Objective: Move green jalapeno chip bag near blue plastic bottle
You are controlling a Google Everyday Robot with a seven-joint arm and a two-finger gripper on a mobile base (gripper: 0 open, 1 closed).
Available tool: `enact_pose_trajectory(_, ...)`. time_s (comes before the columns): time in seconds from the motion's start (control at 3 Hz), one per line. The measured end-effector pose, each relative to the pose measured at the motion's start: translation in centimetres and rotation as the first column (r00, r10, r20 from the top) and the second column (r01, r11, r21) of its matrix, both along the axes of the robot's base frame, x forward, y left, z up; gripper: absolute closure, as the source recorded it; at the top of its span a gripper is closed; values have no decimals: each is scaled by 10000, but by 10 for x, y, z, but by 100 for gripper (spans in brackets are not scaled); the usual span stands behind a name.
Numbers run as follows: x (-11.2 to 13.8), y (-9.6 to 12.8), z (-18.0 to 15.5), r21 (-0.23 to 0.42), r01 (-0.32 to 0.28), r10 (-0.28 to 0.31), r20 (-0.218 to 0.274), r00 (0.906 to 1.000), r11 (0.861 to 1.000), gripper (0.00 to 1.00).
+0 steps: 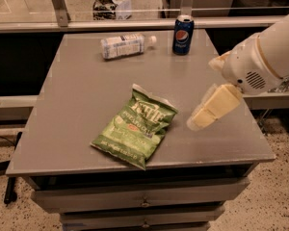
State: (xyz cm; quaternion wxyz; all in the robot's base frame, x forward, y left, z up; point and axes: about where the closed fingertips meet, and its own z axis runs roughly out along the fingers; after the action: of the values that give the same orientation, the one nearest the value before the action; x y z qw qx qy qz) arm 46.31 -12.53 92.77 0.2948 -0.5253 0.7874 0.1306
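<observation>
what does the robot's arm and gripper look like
The arm is a white rounded casing with a thin tan ring and a small slotted vent grille. The gripper, over the right side of the table beside the green jalapeno chip bag, is pale cream and blocky.

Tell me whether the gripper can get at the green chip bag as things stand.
Probably yes. The gripper hangs close beside the chip bag with only bare table between them; the bottle and can sit far back.
</observation>
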Motion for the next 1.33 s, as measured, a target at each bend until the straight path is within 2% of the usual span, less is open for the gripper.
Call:
enact_pose_trajectory(0.33, 4, 34, -23, 1248, 150, -96, -438, 9990, 9921, 0)
enact_pose_trajectory(0.67, 9, 56, -52, 2023, 375, -206, -848, 9962, 9786, 0)
enact_pose_trajectory(1.0, 11, 73, -79, 2515, 586, -292, -1188, 9925, 9661, 0)
enact_pose_trajectory(1.33, 14, 80, -89, 2684, 744, -397, -1321, 9904, 9604, 15)
